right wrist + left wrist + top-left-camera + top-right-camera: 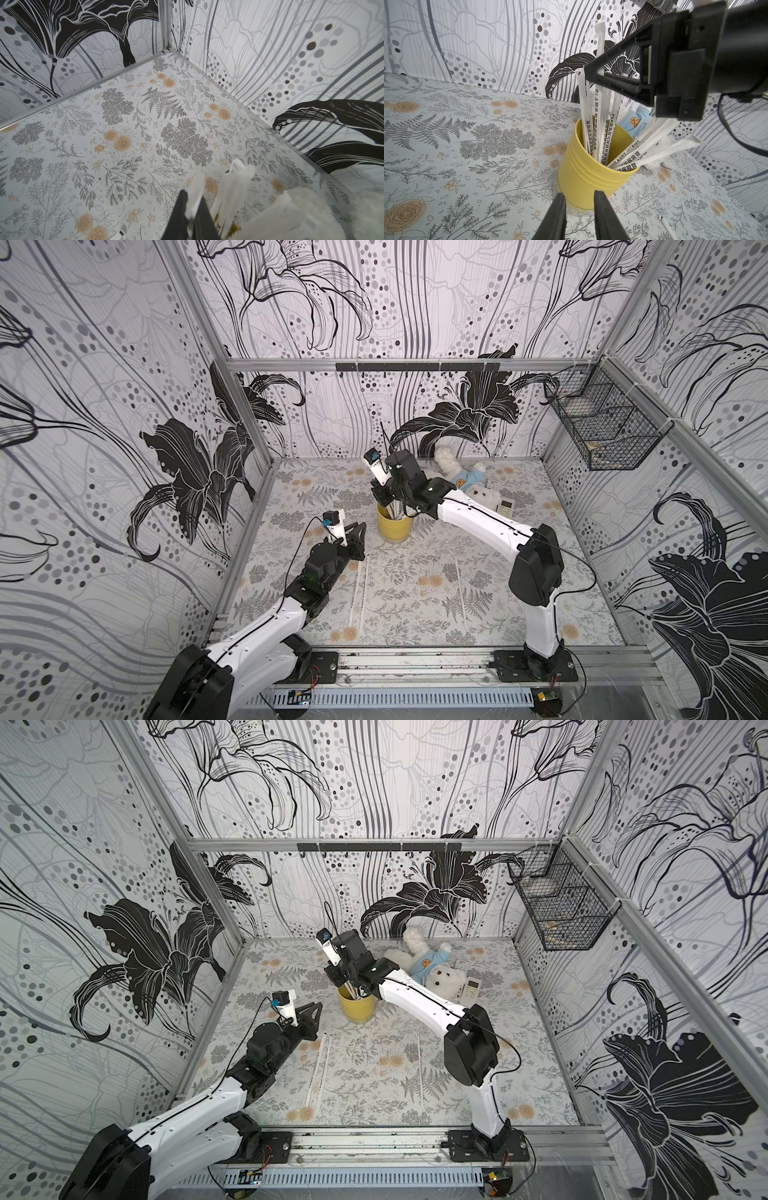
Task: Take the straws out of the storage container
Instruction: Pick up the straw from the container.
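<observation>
**Operator:** State the handling properties of the long, thin, white paper-wrapped straws (601,128).

**Technician:** They look very light and slender, and they would bend or crease easily. The paper sleeve should give friction, but it may tear or slip. Take hold near the upper end, above the rim, where the stems stand apart. Pull along the stem's own line.

**Operator:** Location and quantity?

**Technician:** There is one mustard-yellow cylindrical cup (583,176), standing on the floral-patterned bench (415,614). It holds roughly nine straws, but they overlap, so an exact count is not possible. Some stand near upright and others lean out over the rim. Three more lie flat on the bench: a pair side by side (358,593) and a single one (459,585) well apart from them.

**Operator:** Pincer status?

**Technician:** The right pincer (192,197) is above the cup, its jaws nearly closed on the top end of a straw. Whether it has caught a second straw cannot be told. The left pincer (579,194) is raised, just beside the cup. Its jaws are about a quarter apart and hold nothing.
</observation>
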Controlling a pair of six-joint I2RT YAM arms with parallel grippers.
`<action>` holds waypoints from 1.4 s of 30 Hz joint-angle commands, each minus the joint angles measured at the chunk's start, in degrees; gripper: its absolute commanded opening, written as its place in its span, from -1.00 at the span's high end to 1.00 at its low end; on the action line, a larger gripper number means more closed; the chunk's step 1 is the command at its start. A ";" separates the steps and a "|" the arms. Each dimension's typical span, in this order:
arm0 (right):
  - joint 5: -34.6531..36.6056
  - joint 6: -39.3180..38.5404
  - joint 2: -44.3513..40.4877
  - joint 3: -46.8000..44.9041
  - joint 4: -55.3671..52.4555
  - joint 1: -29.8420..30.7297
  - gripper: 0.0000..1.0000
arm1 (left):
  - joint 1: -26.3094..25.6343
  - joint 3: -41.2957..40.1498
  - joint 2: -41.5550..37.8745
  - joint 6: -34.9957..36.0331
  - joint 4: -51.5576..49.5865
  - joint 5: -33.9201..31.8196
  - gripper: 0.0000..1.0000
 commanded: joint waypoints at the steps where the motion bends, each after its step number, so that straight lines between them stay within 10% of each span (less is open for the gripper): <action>1: 2.14 -1.66 -3.07 0.82 -0.33 0.54 0.80 | 0.25 0.04 -0.87 1.23 3.29 2.71 0.42; 25: -6.58 6.27 -11.26 13.74 -13.87 1.00 0.74 | -8.54 1.51 -5.09 10.13 9.04 9.06 0.48; 42: -22.10 17.34 -36.27 -18.76 -22.88 -10.35 0.80 | -20.95 2.02 1.42 13.21 17.09 21.77 0.47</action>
